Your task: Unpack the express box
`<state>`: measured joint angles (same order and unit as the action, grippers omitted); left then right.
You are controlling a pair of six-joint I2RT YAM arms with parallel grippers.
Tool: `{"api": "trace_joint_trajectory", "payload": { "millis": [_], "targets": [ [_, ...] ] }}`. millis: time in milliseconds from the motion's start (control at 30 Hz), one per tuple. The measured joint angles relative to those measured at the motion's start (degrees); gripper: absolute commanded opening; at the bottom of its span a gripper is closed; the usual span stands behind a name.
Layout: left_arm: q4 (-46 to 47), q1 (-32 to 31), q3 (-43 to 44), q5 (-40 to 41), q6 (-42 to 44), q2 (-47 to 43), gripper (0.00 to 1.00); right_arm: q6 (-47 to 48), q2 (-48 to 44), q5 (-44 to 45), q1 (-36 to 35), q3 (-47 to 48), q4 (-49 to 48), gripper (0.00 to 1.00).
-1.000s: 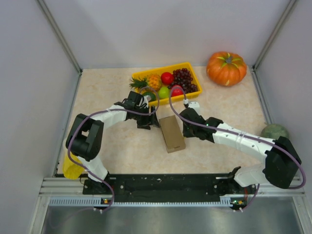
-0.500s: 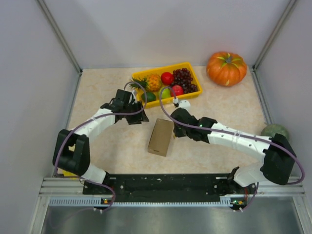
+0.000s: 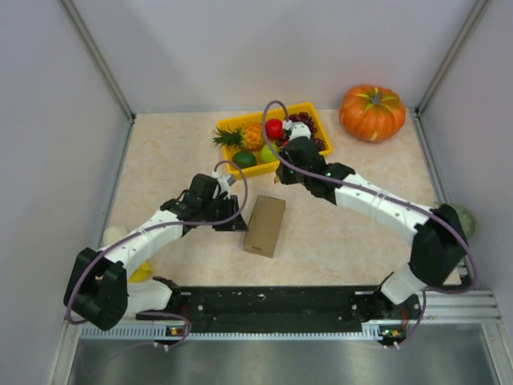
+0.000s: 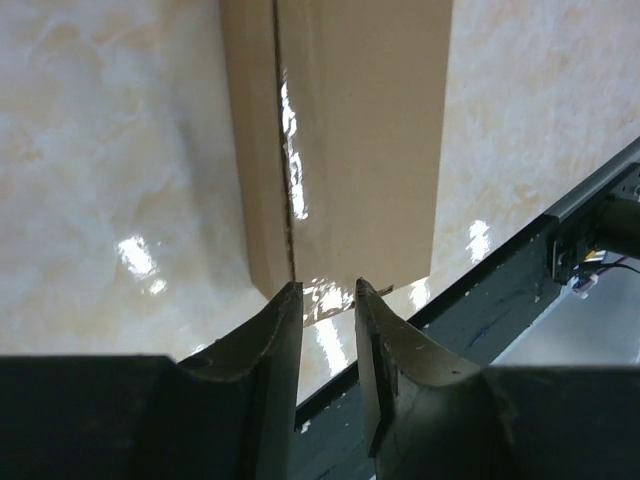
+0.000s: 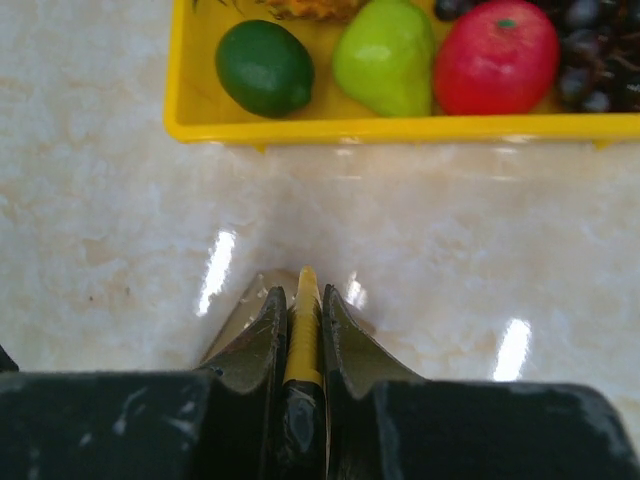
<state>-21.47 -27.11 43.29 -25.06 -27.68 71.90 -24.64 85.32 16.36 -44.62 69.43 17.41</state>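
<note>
Left wrist view: left gripper (image 4: 326, 288), jaws narrow and empty, faces the express box (image 4: 360, 140) lying shut on the table (image 4: 110, 160) (likely to steady it); right gripper (image 5: 302, 292) pinches a slim yellow tool (image 5: 302, 345).

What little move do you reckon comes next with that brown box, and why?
Probably the left gripper eases onto the express box edge to steady it. Its flaps lie closed, that gripper sits just beside it with jaws slightly apart, and the right gripper, clamping a thin yellow tool, is off by the yellow tray.
</note>
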Motion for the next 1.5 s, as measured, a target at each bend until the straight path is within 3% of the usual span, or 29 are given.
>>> {"api": "trace_joint_trajectory", "payload": {
  "millis": [167, 533, 767, 933, 1200, 1500],
  "targets": [
    [-1.33, -0.35, -4.74, 2.29, -2.12, -3.89, 0.16, 1.79, 11.32, -6.62, 1.27, 7.72, -1.92, 0.00],
    [-3.17, -9.94, -7.54, 4.00, -5.18, -3.34, 0.13, 3.50, 19.45, -14.51, 1.31, 12.35, -0.98, 0.00],
    [-3.45, -10.67, -6.97, 5.90, -5.03, 3.50, 0.15, 4.61, 19.45, -14.67, 1.38, 11.63, 0.68, 0.00],
    [-4.90, -10.67, -2.01, 8.52, -4.96, 9.05, 0.15, 5.66, 18.40, -12.83, 2.08, 9.25, 1.57, 0.00],
    [-3.28, -7.30, 7.48, 9.86, -4.76, 14.34, 0.16, 5.95, 11.30, -8.76, 3.02, 3.17, 6.29, 0.00],
    [1.40, -3.04, 18.32, 5.57, -5.51, 26.27, 0.16, 0.39, 0.76, -5.25, 3.04, -5.42, 10.58, 0.00]
  ]
}}
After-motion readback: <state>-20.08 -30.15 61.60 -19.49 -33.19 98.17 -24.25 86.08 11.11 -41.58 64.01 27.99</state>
